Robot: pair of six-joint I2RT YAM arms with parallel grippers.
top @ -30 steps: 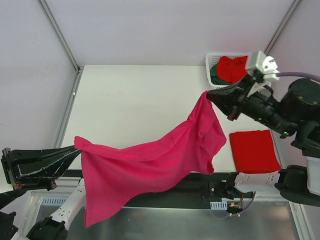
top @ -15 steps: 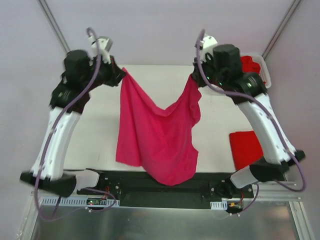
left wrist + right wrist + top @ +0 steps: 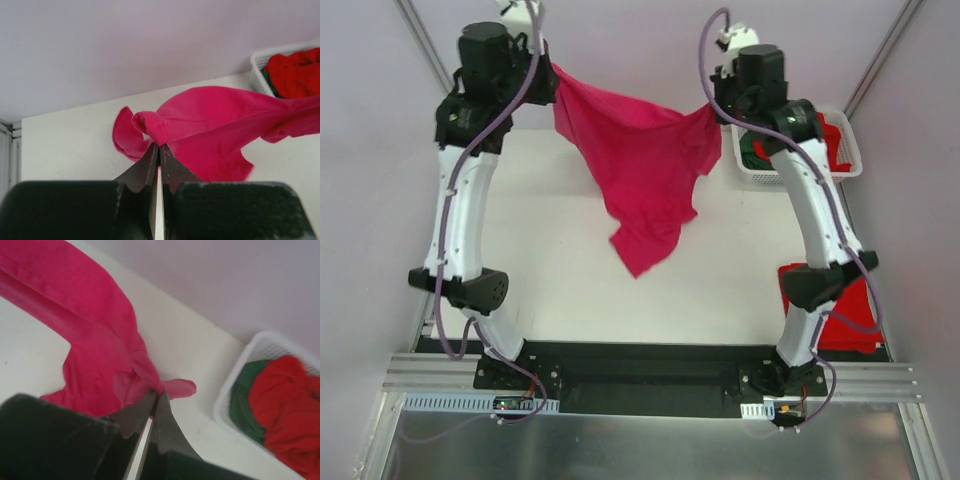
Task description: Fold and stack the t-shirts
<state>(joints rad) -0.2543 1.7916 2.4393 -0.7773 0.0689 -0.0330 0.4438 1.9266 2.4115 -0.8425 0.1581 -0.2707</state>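
Note:
The magenta-pink t-shirt (image 3: 640,160) hangs in the air, stretched between both raised arms above the far half of the table. My left gripper (image 3: 552,78) is shut on one edge of it, the pinched hem showing in the left wrist view (image 3: 152,129). My right gripper (image 3: 712,108) is shut on the other edge (image 3: 150,377). The shirt's lower tip (image 3: 638,262) dangles over the table. A folded red t-shirt (image 3: 840,310) lies at the right, partly behind the right arm. More red (image 3: 287,405) and dark green (image 3: 245,405) shirts sit in the basket.
The white slotted basket (image 3: 752,172) stands at the far right corner, also seen in the left wrist view (image 3: 257,62). The white table (image 3: 570,280) ends at a black rail (image 3: 640,375) along the near edge. Grey walls close in behind and at the sides.
Both arms swung from wide apart to closer together at the back. The pink shirt was carried toward the back and now hangs stretched between the grippers.

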